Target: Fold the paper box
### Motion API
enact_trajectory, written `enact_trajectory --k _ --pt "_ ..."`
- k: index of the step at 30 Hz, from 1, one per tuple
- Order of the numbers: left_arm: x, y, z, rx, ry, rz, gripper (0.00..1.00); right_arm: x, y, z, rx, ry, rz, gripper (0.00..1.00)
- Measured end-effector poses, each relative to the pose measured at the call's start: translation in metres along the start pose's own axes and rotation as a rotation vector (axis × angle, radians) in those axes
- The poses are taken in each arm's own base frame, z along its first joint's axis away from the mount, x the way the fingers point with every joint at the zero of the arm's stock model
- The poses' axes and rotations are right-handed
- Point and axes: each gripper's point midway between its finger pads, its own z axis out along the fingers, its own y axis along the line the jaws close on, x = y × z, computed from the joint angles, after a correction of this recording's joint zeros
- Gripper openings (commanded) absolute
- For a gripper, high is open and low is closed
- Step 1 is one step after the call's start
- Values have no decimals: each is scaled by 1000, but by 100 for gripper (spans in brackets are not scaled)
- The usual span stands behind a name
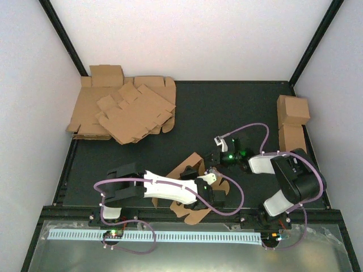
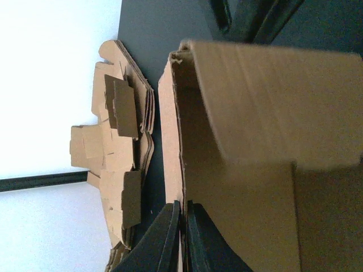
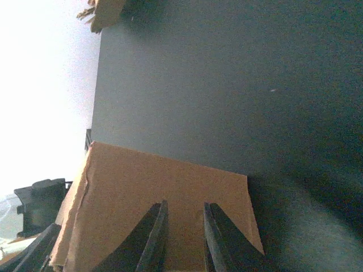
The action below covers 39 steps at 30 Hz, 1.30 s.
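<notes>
Left arm stretches right along the near edge of the table (image 1: 227, 113), its gripper (image 2: 182, 205) clenched on a wall of the box (image 1: 190, 167), which sits half-folded between both arms; right gripper (image 3: 185, 204) hangs slightly parted over a box panel, grasping nothing

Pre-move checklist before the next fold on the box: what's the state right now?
1. Left jaws gripping the box: ok, shut on the edge of one wall.
2. Right jaws free: ok, slightly parted, nothing between them, poised over one of the box's flat panels.
3. Right jaws touching that panel: cannot tell.
4. Box fully folded: not ok, only partly formed; some flaps lie flat.
5. Stack of flat blanks clear of the box: ok, in the back left corner, apart from it.
6. Finished cartons clear of the box: ok, at the right edge.
</notes>
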Motion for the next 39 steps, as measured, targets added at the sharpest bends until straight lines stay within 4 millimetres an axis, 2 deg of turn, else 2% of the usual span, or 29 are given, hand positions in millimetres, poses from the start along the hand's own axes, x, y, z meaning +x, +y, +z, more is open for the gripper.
enact_trajectory --k 5,14,18,23,30,34,39 --pt "0 -2 0 8 1 -1 13 7 7 7 3 1 -57 24" --pt "0 -7 -2 34 5 -1 29 8 0 2 37 -54 -89 24" --pt "0 -10 -4 66 11 -10 40 4 2 2 31 -71 -112 24" --pt "-1 -13 -8 116 20 -28 60 0 5 2 22 -84 -136 24" --pt "-15 -7 -25 229 9 -96 83 -2 5 3 17 -91 -146 23" --pt "-27 0 -41 317 -14 -144 90 -2 6 3 14 -94 -154 23" --pt "-36 11 -56 425 -37 -205 93 -4 8 3 7 -102 -166 23"
